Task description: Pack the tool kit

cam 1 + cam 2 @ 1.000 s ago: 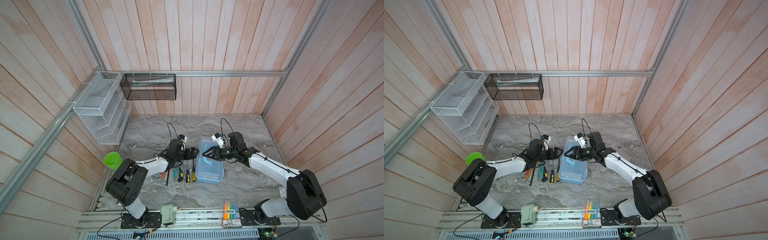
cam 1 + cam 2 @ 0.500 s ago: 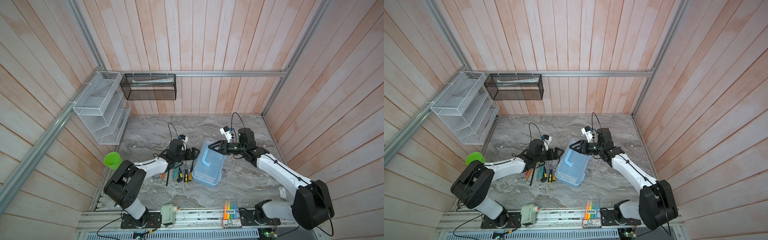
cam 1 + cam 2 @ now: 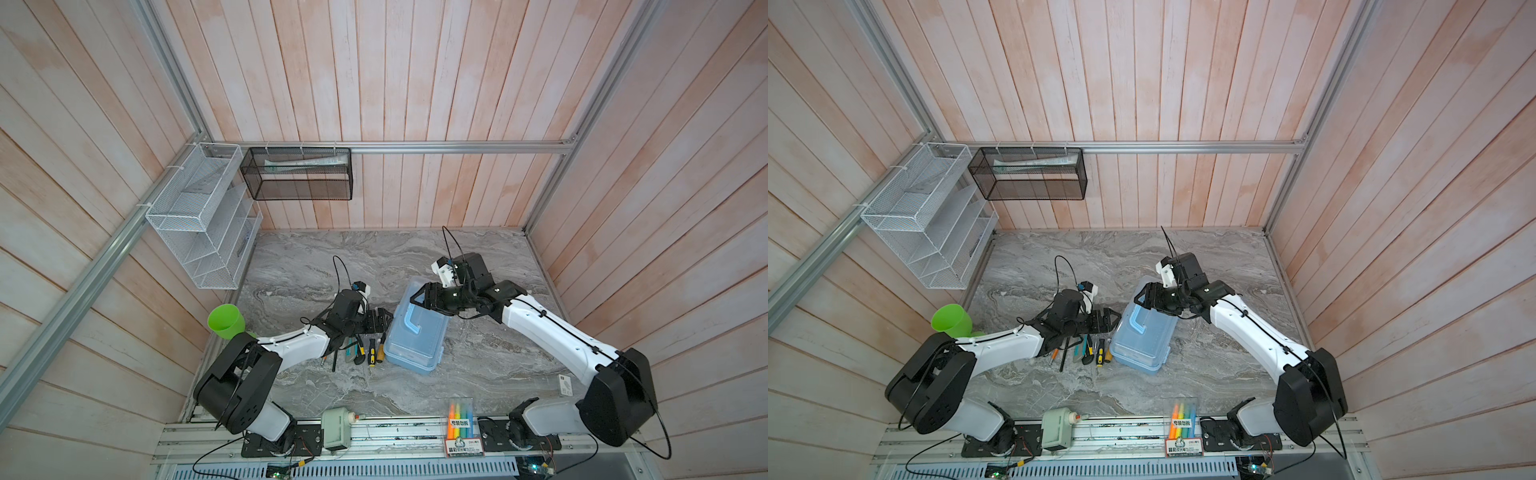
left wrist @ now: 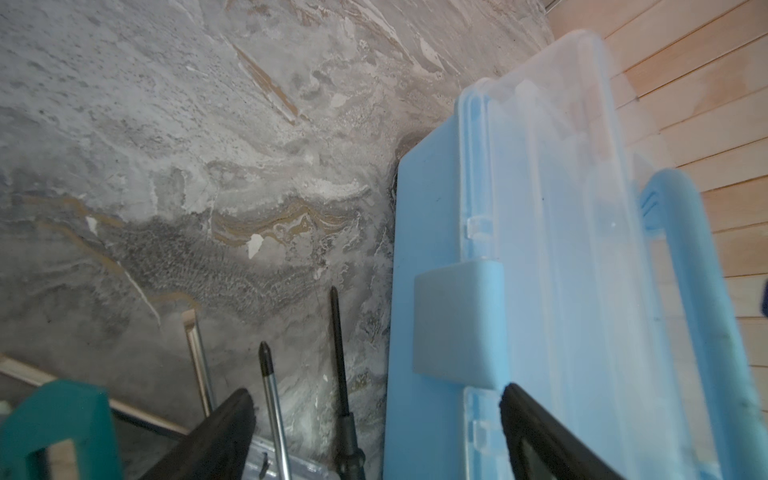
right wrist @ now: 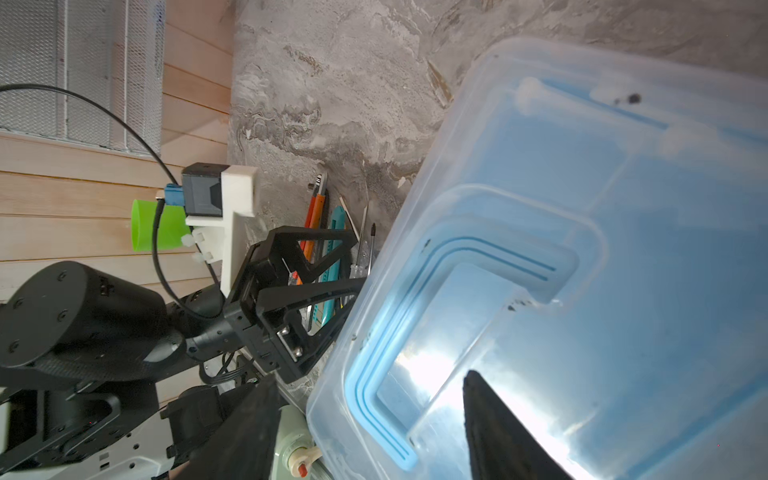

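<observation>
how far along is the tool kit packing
Early. Nothing looks packed: the case lies on the table with its clear lid down, and the tools lie loose beside it. In hand: nothing. The left hand stands open at the case's side; the right hand is over its far end. All tools remain.

Tools [image 3: 358,353] just left of case [image 3: 415,332]; cup [image 3: 224,322] far left; highlighters [image 3: 459,415] in front

The case [image 3: 415,332] under the right gripper [image 3: 419,300] was light-blue plastic, its clear lid [image 5: 582,249] glossy and throwing back glare. The left gripper [image 4: 374,436] had matt black fingers [image 4: 224,432]; between them lay screwdrivers [image 4: 272,399] with smooth metal shafts. The table [image 3: 324,257] looked like matt grey marble, the walls [image 3: 415,83] pale wooden planks.
</observation>
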{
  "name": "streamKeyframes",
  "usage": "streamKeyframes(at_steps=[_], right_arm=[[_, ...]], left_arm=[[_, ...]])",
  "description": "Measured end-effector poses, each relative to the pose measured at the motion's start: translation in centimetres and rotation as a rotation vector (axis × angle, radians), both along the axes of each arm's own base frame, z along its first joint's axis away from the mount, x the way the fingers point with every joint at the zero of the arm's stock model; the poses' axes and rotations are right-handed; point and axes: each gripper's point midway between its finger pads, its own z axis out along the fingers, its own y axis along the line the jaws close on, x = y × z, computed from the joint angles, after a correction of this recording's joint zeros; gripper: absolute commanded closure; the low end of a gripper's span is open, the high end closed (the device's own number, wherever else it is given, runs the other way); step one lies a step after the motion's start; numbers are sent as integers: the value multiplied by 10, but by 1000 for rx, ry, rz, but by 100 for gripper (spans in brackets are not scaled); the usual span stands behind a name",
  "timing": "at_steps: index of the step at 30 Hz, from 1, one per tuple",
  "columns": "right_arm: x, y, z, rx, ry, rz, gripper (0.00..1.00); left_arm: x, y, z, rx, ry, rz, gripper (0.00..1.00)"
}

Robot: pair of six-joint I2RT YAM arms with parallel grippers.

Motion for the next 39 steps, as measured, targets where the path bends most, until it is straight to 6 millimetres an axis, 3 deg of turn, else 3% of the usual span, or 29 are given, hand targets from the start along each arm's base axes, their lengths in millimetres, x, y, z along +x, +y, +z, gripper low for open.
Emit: streamKeyframes(at_steps=[6,24,34,39], right_arm=[[4,5,-16,-13,38,-3,32],[19,26,-27,24,60,17,31],[16,47,-18,188,85,64,47],[20,52,-14,299,86,55,51]], left_arm=[[-3,-5,0,3,-8,-20,6],[-6,-10,9,-19,-35,-39,6],[-8,-13,9,-19,-35,-44,6],[-10,-12,6,-12,-24,-46,6]])
